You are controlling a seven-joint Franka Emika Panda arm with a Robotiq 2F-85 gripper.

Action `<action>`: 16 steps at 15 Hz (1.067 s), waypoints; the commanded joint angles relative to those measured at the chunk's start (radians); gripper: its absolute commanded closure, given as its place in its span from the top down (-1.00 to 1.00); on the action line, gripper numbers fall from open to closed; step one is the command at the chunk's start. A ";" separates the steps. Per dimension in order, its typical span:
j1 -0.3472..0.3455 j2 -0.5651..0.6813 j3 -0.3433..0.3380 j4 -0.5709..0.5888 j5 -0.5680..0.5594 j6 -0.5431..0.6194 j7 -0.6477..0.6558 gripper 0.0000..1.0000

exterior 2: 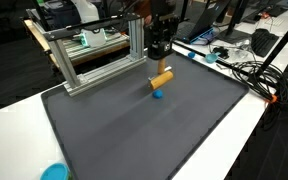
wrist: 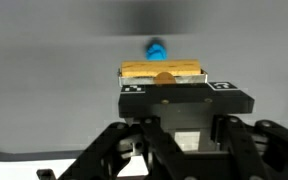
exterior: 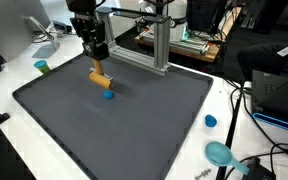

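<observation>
So in an exterior view the gripper (exterior: pixel 98 68) is clamped on the handle of a little tan wooden roller (exterior: pixel 102 79). It looks like it's hanging just above the dark mat (exterior: pixel 164 120), and a small blue piece (exterior: pixel 108 96) sits on the mat right below it. Same deal in an exterior view with the metal frame (exterior 2: pixel 94 60) behind: the roller's barrel lies crosswise below the jaws, tilted a bit, blue piece (exterior 2: pixel 157 94) just under it. The wrist view shows the roller held by its handle, the barrel's ends sticking out both sides, blue piece (wrist: pixel 156 47) just beyond. It looks light, stiff, probably smooth wood. I'd guess it won't crush but could swivel if grabbed off-centre, so a centred grip on the handle seems right.
</observation>
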 commanded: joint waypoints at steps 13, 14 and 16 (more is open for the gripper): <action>-0.002 -0.069 -0.007 -0.185 0.031 0.160 -0.002 -0.55; 0.001 -0.067 -0.007 -0.192 0.027 0.175 0.006 -0.55; 0.004 -0.070 -0.003 -0.205 0.026 0.190 0.006 -0.55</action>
